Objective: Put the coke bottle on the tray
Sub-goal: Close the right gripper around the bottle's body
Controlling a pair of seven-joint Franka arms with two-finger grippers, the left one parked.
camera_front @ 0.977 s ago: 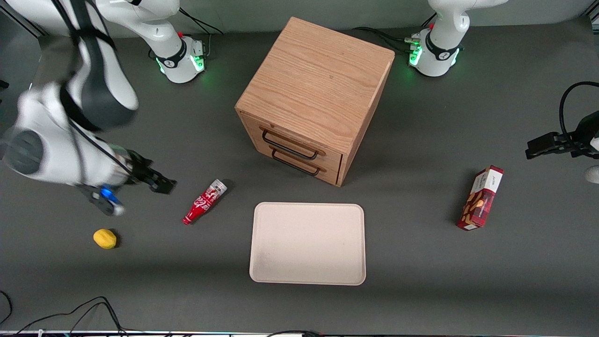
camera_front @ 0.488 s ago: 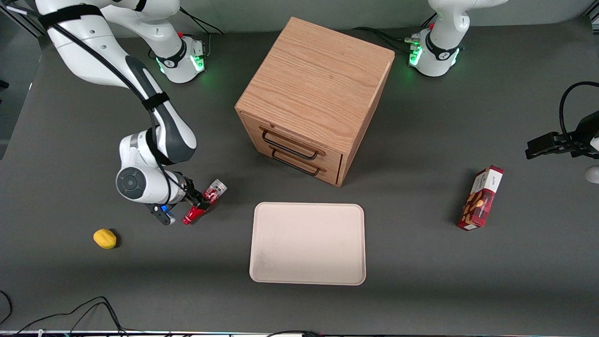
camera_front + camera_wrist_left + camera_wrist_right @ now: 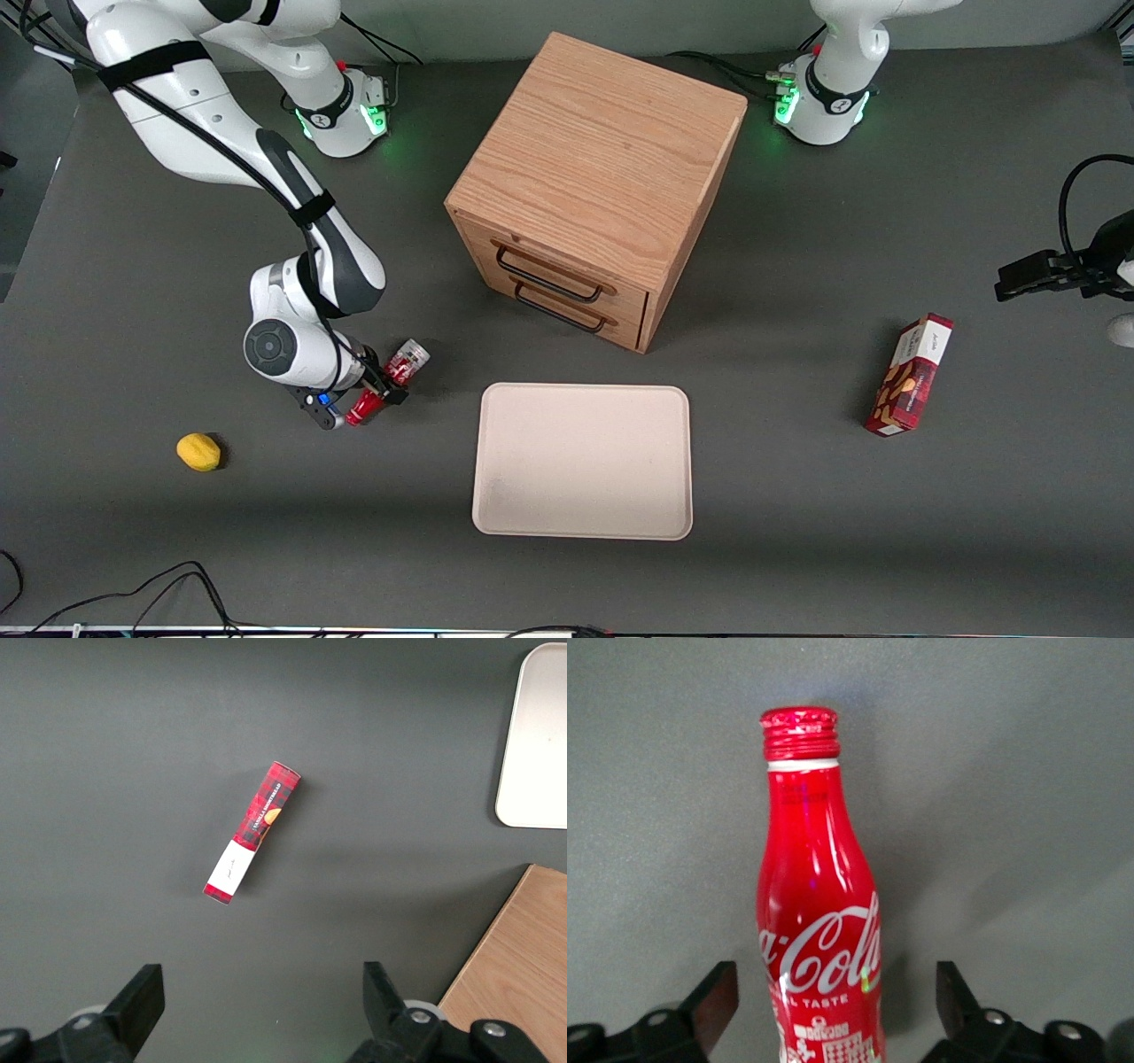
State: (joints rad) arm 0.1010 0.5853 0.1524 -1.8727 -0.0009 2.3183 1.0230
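The coke bottle [image 3: 408, 359] lies on its side on the dark table, its silvery base end pointing toward the wooden cabinet and its red neck toward the front camera. My right gripper [image 3: 378, 391] is down over its middle. In the right wrist view the coke bottle [image 3: 819, 904] runs lengthwise between the fingers [image 3: 713, 999] of the gripper [image 3: 833, 1003], which is open, with a gap showing on each side of the bottle. The cream tray [image 3: 583, 461] lies flat beside the bottle, toward the parked arm's end.
A wooden two-drawer cabinet [image 3: 602, 177] stands farther from the camera than the tray. A yellow lemon [image 3: 198, 451] lies toward the working arm's end. A red snack box [image 3: 911, 374] lies toward the parked arm's end.
My right arm has come almost straight down and lowered the gripper over the bottle. The bottle has not moved.
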